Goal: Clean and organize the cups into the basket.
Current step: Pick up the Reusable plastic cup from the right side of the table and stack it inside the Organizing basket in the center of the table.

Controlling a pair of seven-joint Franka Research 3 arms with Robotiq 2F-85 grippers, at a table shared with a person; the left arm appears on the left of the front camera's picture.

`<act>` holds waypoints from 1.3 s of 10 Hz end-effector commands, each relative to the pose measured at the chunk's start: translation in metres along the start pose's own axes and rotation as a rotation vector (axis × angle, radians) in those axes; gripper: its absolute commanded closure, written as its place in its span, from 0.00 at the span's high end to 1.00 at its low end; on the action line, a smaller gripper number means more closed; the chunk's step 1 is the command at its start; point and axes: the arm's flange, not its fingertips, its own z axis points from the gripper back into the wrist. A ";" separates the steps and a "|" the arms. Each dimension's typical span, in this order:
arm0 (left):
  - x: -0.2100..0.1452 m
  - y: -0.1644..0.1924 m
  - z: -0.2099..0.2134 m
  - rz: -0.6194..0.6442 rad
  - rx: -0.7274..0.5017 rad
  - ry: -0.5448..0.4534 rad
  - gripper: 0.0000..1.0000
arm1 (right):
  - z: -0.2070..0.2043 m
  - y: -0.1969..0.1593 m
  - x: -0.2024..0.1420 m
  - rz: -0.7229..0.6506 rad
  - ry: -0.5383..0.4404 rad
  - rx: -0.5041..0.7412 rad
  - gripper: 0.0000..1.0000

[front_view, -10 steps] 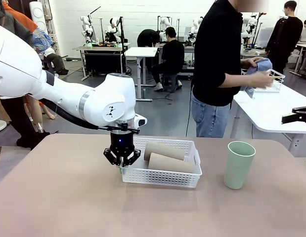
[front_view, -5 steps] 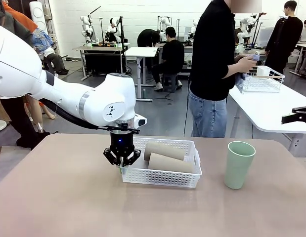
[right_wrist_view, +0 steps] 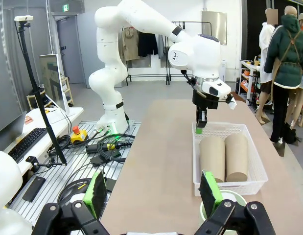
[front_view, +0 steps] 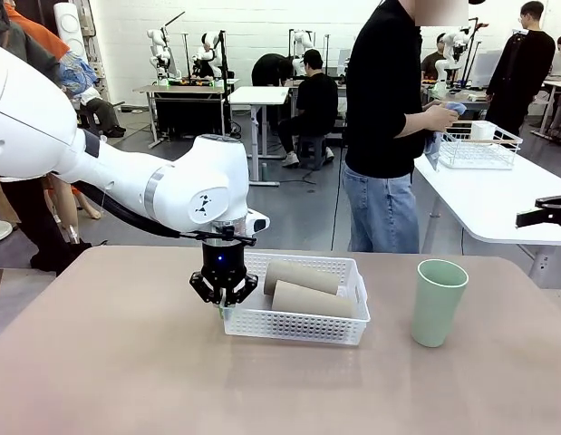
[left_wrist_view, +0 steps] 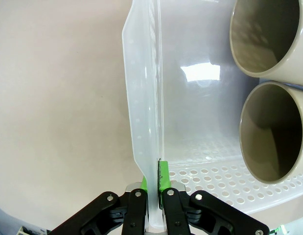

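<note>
left gripper point(left_wrist_view: 157, 172) clamped on the left end wall of the basket point(front_view: 298, 327), set mid-table; two brown cups point(front_view: 303, 275) laid inside, mint cup point(front_view: 437, 302) upright toward the table's right edge; right gripper point(right_wrist_view: 153, 191) spread apart; basket judged light, its thin wall flexible, best taken at the rim

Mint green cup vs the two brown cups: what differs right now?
Colour: the mint green cup is pale green; the two brown cups are kraft tan. Pose: the green cup stands upright, mouth up; the brown cups lie on their sides. Place: the green cup sits on the table, apart from the basket; the brown cups are inside it. Shared: tapered, handleless shape.
</note>
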 end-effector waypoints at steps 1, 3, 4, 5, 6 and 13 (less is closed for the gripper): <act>0.000 0.002 0.001 -0.007 0.001 -0.001 0.00 | -0.004 0.005 0.000 -0.017 0.003 -0.007 1.00; 0.000 0.002 0.001 -0.007 0.001 -0.001 0.00 | -0.004 0.005 0.000 -0.017 0.003 -0.007 1.00; 0.000 0.002 0.001 -0.007 0.001 -0.001 0.00 | -0.004 0.005 0.000 -0.017 0.003 -0.007 1.00; 0.000 0.002 0.001 -0.007 0.001 -0.001 0.00 | -0.004 0.005 0.000 -0.017 0.003 -0.007 1.00; 0.000 0.002 0.001 -0.007 0.001 -0.001 0.00 | -0.004 0.005 0.000 -0.017 0.003 -0.007 1.00; 0.000 0.002 0.001 -0.007 0.001 -0.001 0.00 | -0.004 0.005 0.000 -0.017 0.003 -0.007 1.00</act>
